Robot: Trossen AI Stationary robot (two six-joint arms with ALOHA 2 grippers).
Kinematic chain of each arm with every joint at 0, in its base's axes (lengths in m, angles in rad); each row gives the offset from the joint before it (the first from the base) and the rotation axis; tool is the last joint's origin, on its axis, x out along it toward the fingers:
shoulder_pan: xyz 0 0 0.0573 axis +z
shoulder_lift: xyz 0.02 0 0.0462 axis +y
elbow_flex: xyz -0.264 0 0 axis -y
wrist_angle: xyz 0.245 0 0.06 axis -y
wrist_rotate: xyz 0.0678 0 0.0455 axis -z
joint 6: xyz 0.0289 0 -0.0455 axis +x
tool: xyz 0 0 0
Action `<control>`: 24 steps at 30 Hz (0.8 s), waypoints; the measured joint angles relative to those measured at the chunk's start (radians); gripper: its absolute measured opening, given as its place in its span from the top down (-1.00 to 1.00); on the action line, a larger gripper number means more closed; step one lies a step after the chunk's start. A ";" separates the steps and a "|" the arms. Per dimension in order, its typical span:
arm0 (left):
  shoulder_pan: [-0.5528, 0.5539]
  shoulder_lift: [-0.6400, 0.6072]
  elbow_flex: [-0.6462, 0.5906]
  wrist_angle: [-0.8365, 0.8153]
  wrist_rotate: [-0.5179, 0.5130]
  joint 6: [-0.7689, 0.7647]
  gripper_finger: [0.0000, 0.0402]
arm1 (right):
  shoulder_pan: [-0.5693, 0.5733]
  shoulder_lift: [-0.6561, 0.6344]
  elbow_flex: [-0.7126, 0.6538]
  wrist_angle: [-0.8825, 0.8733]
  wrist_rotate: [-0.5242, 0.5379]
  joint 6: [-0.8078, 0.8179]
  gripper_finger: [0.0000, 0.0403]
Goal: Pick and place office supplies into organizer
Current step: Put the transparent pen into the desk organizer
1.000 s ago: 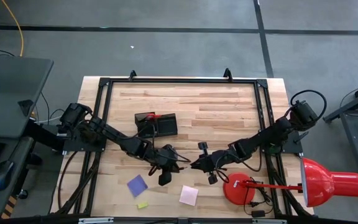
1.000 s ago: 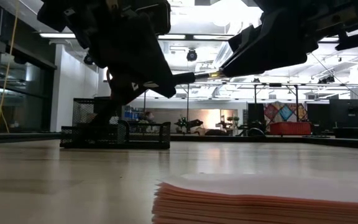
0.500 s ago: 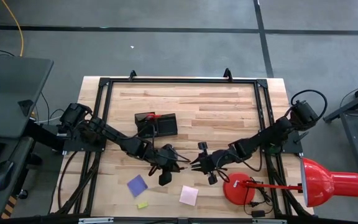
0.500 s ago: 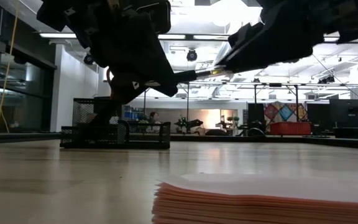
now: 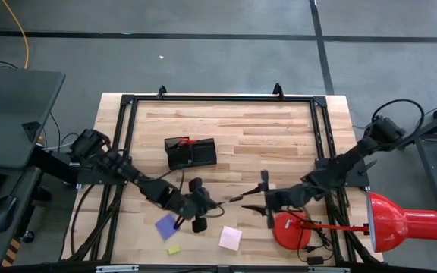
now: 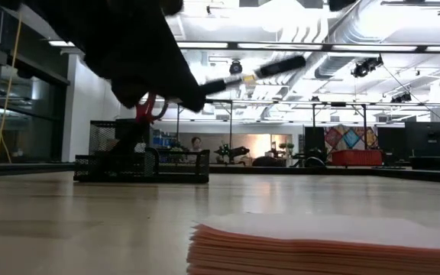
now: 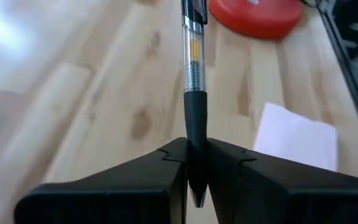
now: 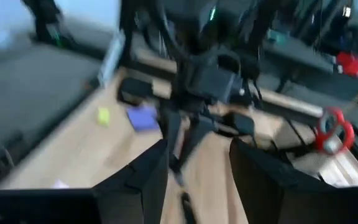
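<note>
Two thin black arms with chunky joints and black cables looping along them; the left gripper [image 7: 194, 180] has flat, black, wedge-shaped fingers

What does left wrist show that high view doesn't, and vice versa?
Left wrist only: the pen's clear barrel, with the left pincer shut on its dark grip.
High only: black organizer, purple note pad, yellow piece, right pincer open and clear of the pen, red lamp head.
Both: pen, pink note pad, red lamp base, wooden table.
</note>
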 joint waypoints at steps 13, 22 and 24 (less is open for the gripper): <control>-0.180 -0.001 0.000 0.123 -0.434 0.051 0.83 | -0.006 0.038 -0.331 0.747 -0.069 -0.039 0.28; -0.180 -0.001 0.000 0.178 -0.452 0.081 0.78 | -0.126 0.126 -0.338 0.806 -0.186 0.073 0.16; -0.180 -0.001 0.000 0.178 -0.453 0.082 0.75 | -0.153 0.168 -0.325 0.814 -0.214 0.094 0.12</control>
